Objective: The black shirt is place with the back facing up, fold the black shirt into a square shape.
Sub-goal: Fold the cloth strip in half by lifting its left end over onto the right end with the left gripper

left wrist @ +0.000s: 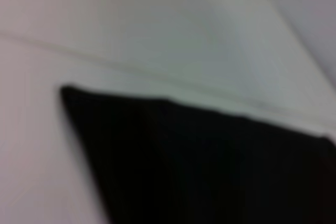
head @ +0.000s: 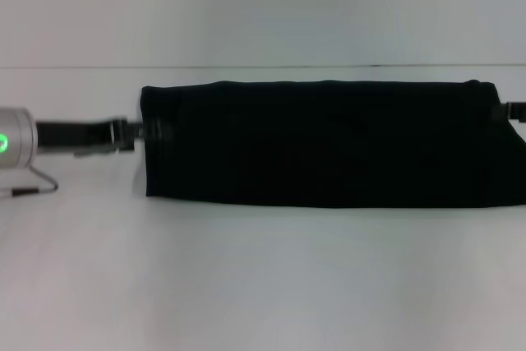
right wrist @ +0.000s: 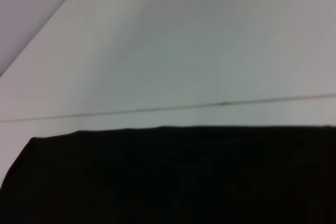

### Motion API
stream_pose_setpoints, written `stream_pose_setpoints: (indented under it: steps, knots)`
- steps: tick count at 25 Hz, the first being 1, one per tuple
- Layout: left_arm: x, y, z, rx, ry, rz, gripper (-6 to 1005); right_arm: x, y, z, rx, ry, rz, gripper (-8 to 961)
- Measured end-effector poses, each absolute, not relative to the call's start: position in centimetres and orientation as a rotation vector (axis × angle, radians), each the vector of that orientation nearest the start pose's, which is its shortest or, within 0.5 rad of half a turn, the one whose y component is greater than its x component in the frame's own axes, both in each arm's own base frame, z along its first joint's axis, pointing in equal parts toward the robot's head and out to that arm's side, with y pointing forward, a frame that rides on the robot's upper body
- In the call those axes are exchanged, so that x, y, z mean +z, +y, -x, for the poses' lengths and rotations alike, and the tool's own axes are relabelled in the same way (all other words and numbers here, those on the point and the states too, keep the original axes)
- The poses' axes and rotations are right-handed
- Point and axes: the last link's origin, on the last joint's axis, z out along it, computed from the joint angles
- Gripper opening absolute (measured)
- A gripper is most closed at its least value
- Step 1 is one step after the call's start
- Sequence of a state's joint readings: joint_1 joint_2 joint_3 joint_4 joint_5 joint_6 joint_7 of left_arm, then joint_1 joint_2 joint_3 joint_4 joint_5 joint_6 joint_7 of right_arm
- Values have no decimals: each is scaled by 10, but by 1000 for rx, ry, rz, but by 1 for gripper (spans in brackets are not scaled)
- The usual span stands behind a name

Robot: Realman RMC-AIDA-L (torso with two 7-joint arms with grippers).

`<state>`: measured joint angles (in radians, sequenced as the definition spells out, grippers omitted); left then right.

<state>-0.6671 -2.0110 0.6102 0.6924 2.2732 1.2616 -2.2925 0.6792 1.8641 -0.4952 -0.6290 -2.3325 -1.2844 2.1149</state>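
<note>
The black shirt [head: 329, 145] lies across the white table [head: 263, 285] as a long, plain, folded band, left gripper [head: 141, 131] and right gripper [head: 501, 111] at its ends, finger states indiscernible.

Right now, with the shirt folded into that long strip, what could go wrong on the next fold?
The left pincer only reaches the black shirt at its very edge, so the cloth could slip. The strip's other end runs out of the head view beside the right pincer, so a misaligned fold there might go unnoticed.
</note>
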Motion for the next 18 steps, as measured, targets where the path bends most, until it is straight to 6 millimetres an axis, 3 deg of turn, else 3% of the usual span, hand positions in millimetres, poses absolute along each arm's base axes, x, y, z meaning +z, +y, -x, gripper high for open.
stream_pose_setpoints:
  steps: [5, 18]
  knots:
    - [29, 386, 293, -380, -1573, 2195, 946, 102, 402, -312, 406, 1413, 2157, 738]
    - [9, 381, 285, -297, -1525, 2302, 934, 101, 404, -314, 401, 1404, 2132, 733]
